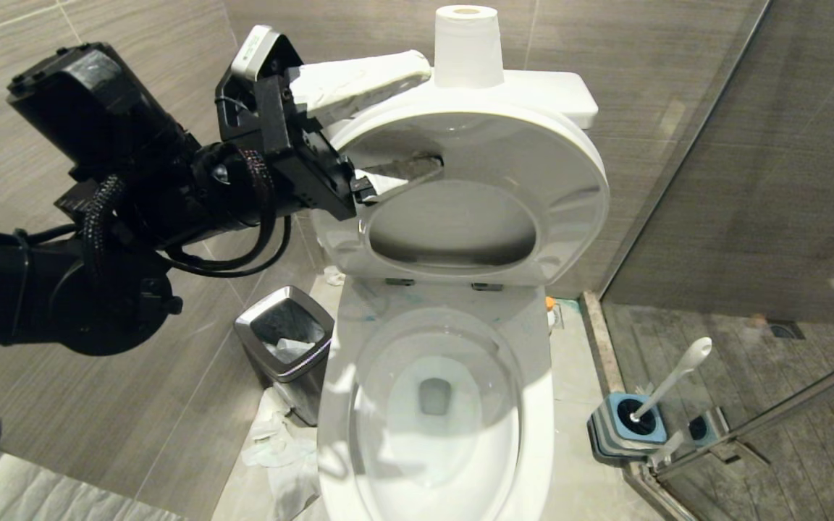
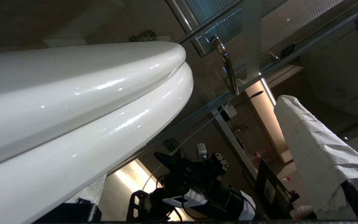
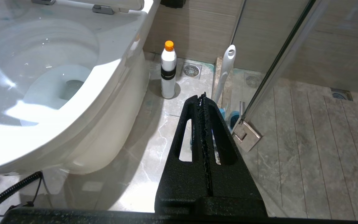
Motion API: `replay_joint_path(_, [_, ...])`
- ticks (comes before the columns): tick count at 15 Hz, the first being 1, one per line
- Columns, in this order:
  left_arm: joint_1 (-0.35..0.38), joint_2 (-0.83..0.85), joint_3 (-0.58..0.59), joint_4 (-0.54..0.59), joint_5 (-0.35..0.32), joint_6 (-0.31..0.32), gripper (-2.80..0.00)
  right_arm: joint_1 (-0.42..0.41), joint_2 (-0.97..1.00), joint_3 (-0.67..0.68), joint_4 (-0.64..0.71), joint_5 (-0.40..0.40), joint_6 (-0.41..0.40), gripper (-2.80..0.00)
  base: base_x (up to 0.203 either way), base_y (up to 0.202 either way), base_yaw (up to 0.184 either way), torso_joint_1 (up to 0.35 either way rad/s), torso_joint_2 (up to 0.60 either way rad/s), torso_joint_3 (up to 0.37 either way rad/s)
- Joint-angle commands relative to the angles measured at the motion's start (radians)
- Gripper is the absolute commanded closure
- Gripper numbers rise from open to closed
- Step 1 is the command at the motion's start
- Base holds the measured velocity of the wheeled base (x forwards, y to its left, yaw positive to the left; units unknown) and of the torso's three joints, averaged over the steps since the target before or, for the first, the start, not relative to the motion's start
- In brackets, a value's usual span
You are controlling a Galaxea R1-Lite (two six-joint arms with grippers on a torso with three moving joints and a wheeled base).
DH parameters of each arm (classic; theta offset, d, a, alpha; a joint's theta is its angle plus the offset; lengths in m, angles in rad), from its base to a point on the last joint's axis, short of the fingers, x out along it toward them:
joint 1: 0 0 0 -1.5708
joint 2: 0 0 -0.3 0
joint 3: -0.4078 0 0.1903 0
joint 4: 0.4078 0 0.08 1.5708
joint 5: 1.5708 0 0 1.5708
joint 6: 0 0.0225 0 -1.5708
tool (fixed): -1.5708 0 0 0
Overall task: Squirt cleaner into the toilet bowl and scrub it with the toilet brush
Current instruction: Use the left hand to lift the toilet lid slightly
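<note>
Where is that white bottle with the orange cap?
The cleaner bottle stands upright on the floor beside the toilet bowl, near the toilet brush.

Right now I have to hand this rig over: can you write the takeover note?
Left gripper: open, raised beside the upright seat and lid, holding nothing.
Right gripper: shut, empty, low beside the toilet bowl.
Cleaner bottle: capped, standing on the floor by the bowl.
Toilet brush: in its holder by the glass door.
Done: bowl is open.
Left: squirt cleaner, then scrub.
</note>
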Motion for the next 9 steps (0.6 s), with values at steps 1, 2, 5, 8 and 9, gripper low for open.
replay_joint_path(1, [0.0, 0.021, -0.022, -0.005, -0.005, -0.007, -2.8, 0.0, -0.001, 0.012, 0.0, 0.0, 0.0, 0.0, 0.0, 0.0, 0.0, 0.0, 0.0, 0.0])
replay_joint_path(2, [-0.001, 0.023, -0.028, -0.005, -0.005, -0.006, -2.8, 0.0, -0.001, 0.012, 0.0, 0.0, 0.0, 0.0, 0.0, 0.0, 0.0, 0.0, 0.0, 0.0])
replay_joint_path(5, [0.008, 0.062, -0.083, -0.003, 0.002, 0.049, -2.8, 0.0, -0.001, 0.012, 0.0, 0.0, -0.001, 0.0, 0.0, 0.0, 0.0, 0.0, 0.0, 0.0])
replay_joint_path(8, [0.013, 0.074, -0.135, 0.01, 0.012, 0.061, -2.8, 0.0, -0.001, 0.012, 0.0, 0.0, 0.0, 0.0, 0.0, 0.0, 0.0, 0.0, 0.0, 0.0])
replay_joint_path(9, [0.013, 0.077, -0.15, 0.01, 0.013, 0.061, -2.8, 0.0, -0.001, 0.012, 0.0, 0.0, 0.0, 0.0, 0.0, 0.0, 0.0, 0.0, 0.0, 0.0])
